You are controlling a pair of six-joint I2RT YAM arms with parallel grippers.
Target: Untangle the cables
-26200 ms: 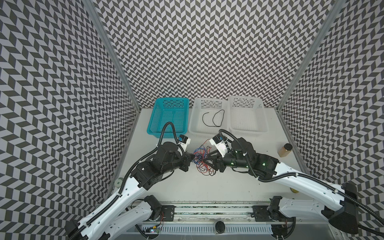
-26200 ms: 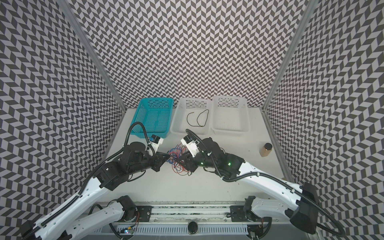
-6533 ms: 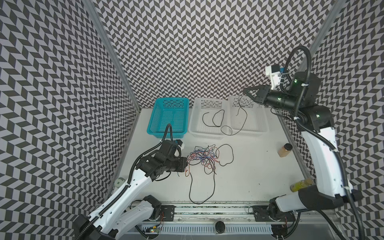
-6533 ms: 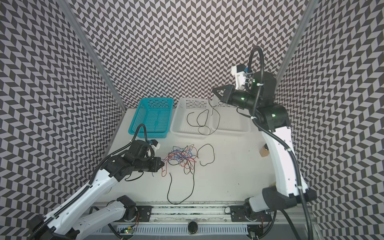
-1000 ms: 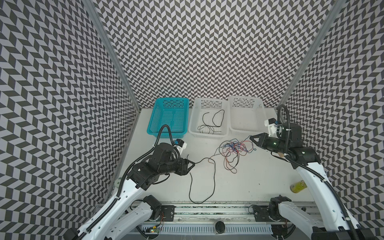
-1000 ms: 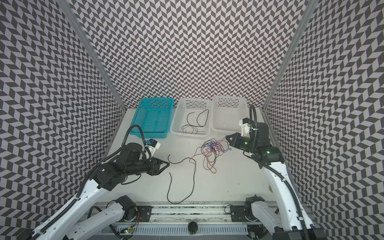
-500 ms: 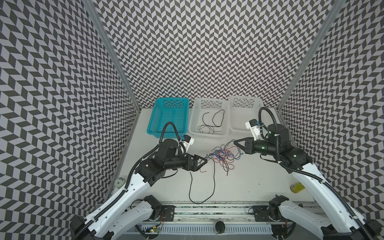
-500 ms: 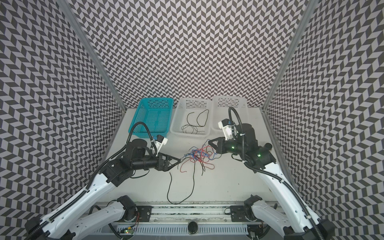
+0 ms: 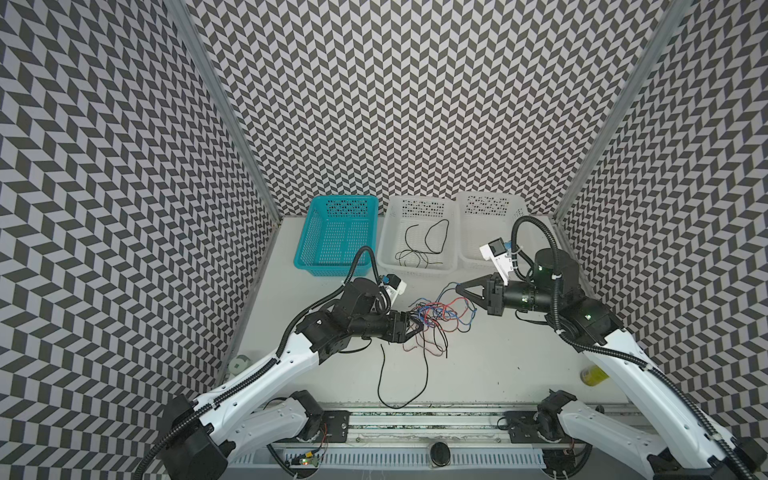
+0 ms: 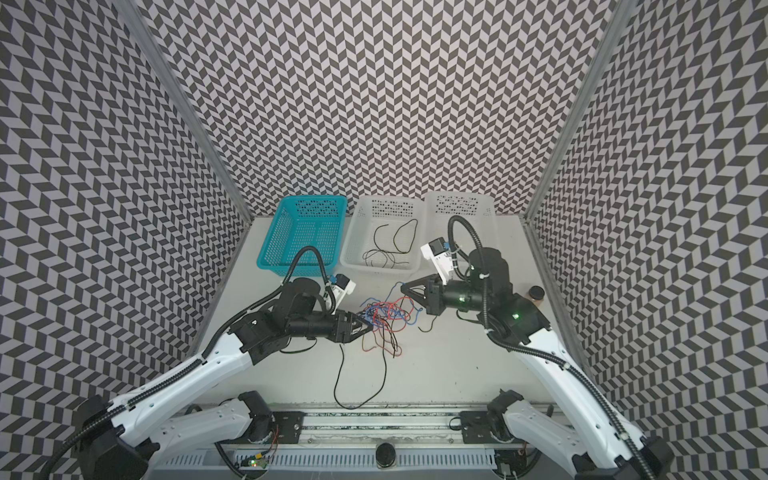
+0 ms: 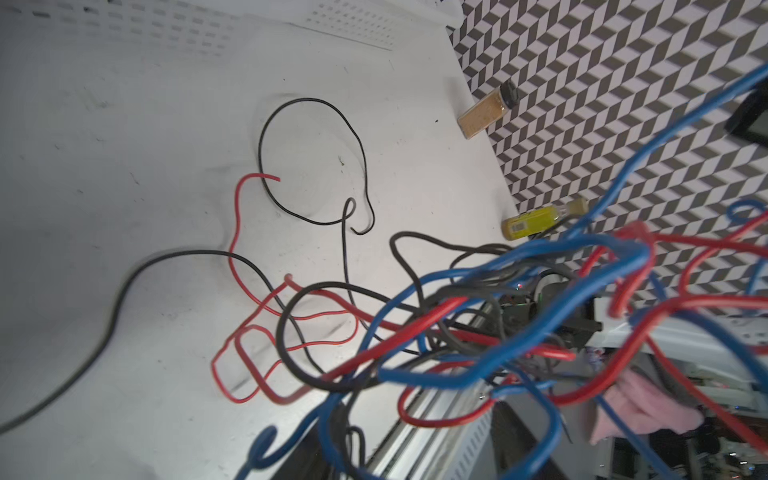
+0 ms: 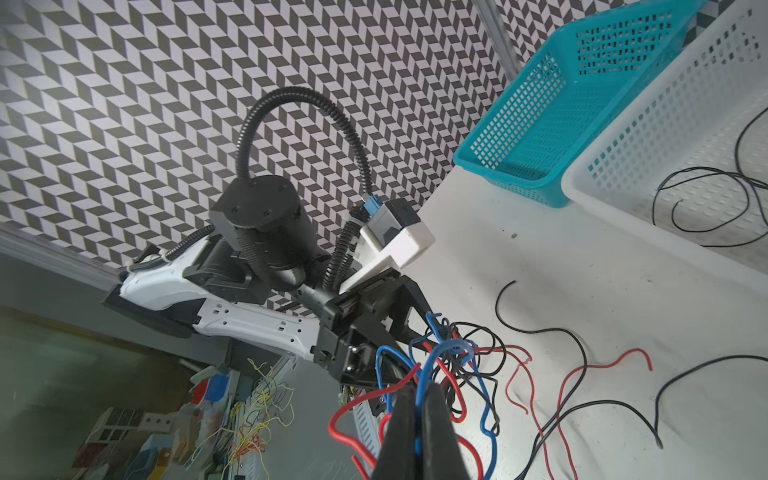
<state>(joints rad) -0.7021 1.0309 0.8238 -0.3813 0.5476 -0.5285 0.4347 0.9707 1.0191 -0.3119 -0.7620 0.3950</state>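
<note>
Cables (image 9: 440, 309) red, blue, black — basket (image 9: 343, 205) teal, walls (image 9: 415, 104) chevron.

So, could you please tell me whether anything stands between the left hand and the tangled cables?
Nothing visible does: the left hand sits at the edge of the tangled cables, jaws parted, while the right hand grips their far side.

Cables (image 9: 436, 312): red-blue-black tangle, partly lifted off table (image 9: 498, 365) centre; black strands trail frontward; others black, in white basket (image 9: 415, 272).
</note>
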